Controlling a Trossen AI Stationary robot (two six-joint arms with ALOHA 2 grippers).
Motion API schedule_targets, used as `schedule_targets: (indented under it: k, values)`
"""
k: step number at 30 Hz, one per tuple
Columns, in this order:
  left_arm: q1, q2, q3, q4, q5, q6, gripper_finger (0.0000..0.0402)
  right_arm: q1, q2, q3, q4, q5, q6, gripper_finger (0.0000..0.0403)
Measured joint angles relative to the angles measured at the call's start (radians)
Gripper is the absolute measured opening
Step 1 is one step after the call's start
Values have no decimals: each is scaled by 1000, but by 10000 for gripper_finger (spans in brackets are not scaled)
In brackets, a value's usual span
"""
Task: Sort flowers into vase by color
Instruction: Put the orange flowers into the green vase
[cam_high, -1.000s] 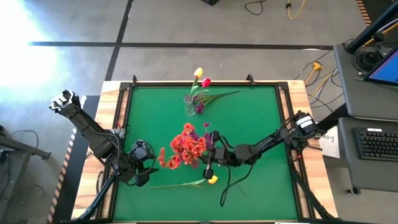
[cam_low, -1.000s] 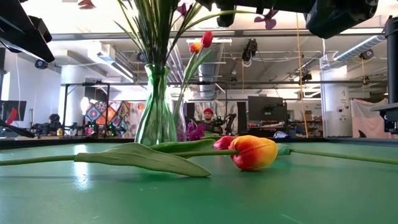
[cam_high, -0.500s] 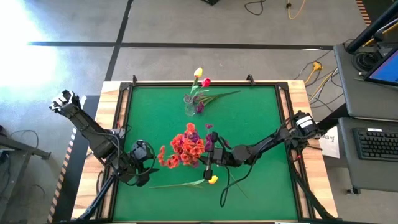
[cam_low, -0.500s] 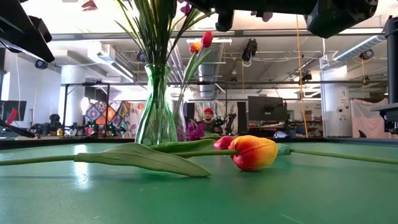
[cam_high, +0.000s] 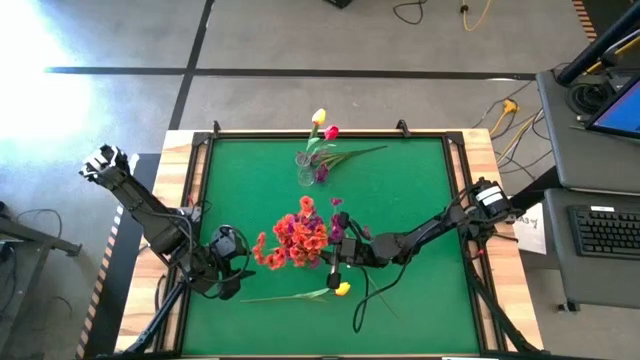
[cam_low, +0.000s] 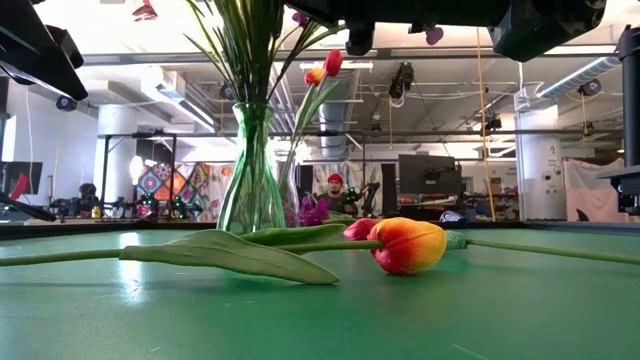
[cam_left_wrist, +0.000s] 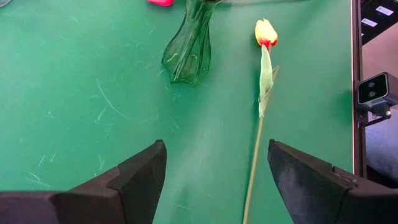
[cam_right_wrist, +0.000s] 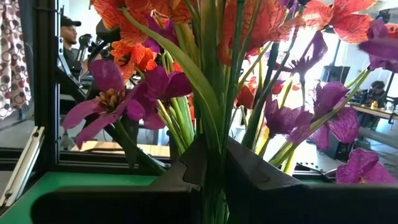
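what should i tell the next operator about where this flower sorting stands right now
Right gripper: shut on a purple clustered spray, stems between its fingers, beside the bunch of orange-red clustered sprays in the green glass vase at mid-table.
Left gripper: open, empty, waiting at the near left, facing that vase.
Small clear glass vase at the far edge: holds a yellow tulip and a pink-red tulip; some purple flowers lie beside it.
Loose: a yellow-and-red tulip and a pink-red tulip lying flat on the green table mat, near edge.
Left: place the held spray, then vase the loose tulips and purple flowers.
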Motion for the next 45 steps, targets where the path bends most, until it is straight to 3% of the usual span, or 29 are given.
schedule_targets:
  k: [6, 15, 19, 32, 45]
  values:
    - [0, 5, 0, 0, -2, 0, 268, 0, 0, 0, 0, 0, 4, 42]
    - [0, 48, 0, 0, -2, 0, 268, 11, -1, 0, -15, 52, 33, 149]
    - [0, 62, 0, 0, 3, 0, 268, 23, -2, 1, -15, 52, 16, 172]
    - [0, 60, 0, 0, 3, 0, 268, 24, -2, 3, -13, 54, 37, 137]
    - [0, 61, 0, 0, 3, 0, 268, 24, -4, 3, -52, 54, 62, 56]
